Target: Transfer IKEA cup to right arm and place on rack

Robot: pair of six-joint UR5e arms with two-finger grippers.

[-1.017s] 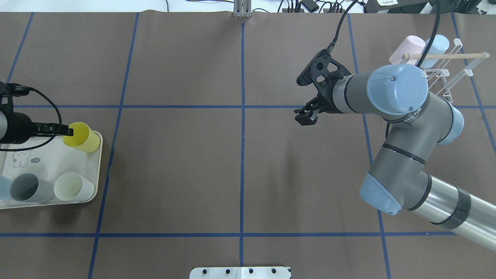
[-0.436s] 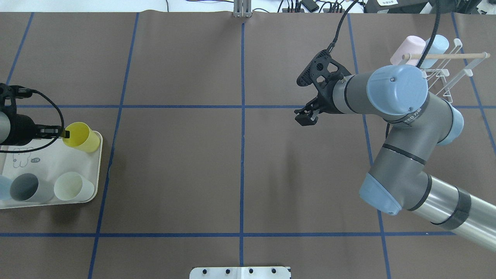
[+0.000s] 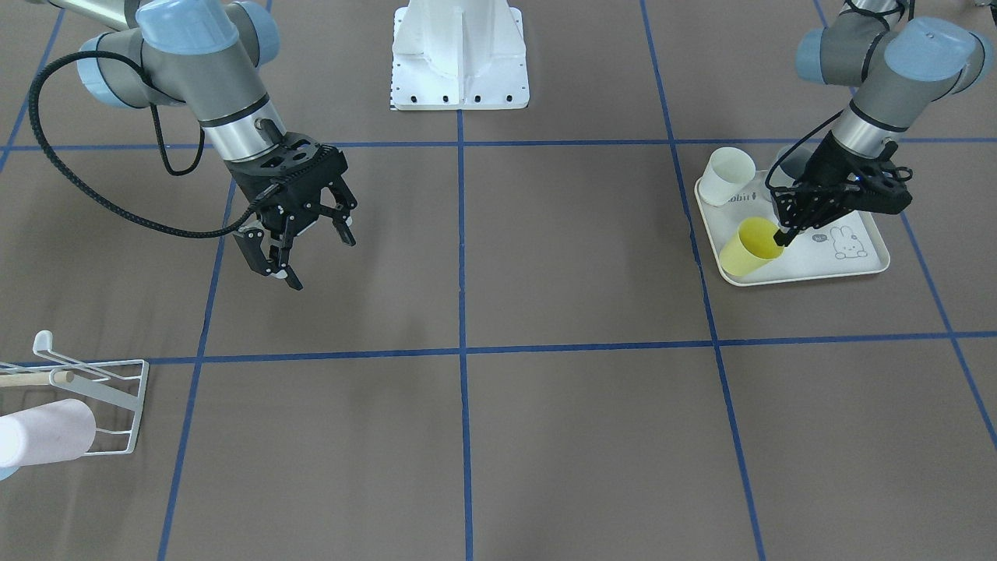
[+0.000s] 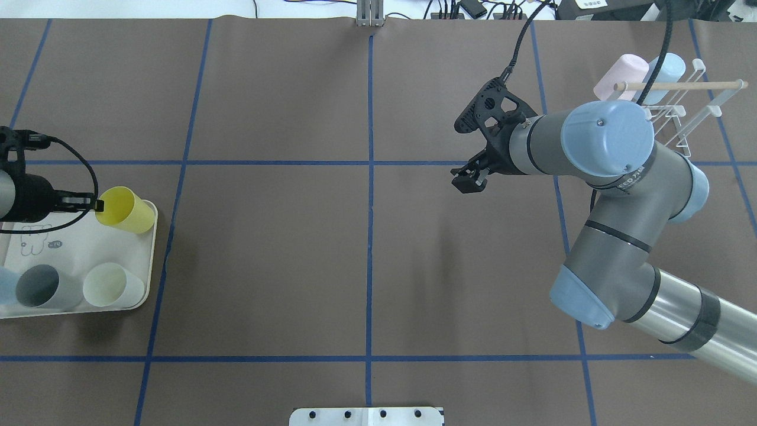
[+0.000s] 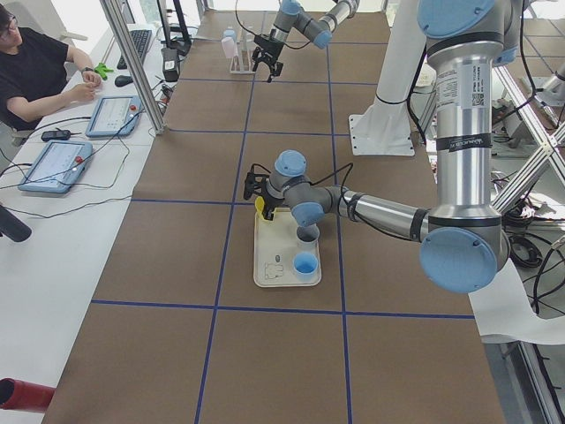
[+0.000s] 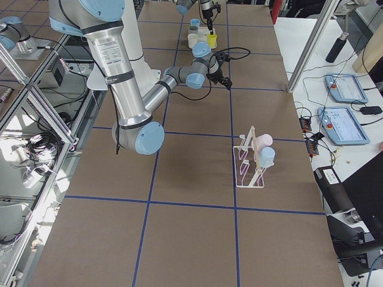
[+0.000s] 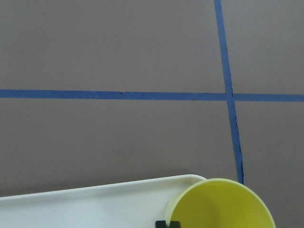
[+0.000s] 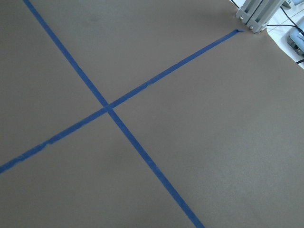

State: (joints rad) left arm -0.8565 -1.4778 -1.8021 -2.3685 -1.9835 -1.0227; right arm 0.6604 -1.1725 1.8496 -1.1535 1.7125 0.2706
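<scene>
Yellow cup (image 3: 740, 255), thin rim hold at tray (image 3: 818, 261) edge.
Left pincer (image 3: 783, 234): closed on the rim; cup may tip off or slip. Right pincer (image 3: 321, 261) stands apart.

The cup (image 4: 125, 210) is yellow. The tray (image 4: 77, 248) is cream with a line-drawn rabbit. Beside it are a grey cup (image 4: 38, 287) and a pale green cup (image 4: 112, 285). The desk (image 4: 266, 248) is brown with a blue grid. The rack (image 4: 689, 115) is white, with a pink cup (image 4: 621, 76) and a light-blue cup (image 4: 667, 68). The left hand (image 4: 97, 205) and right hand (image 4: 470, 182) are black.
</scene>
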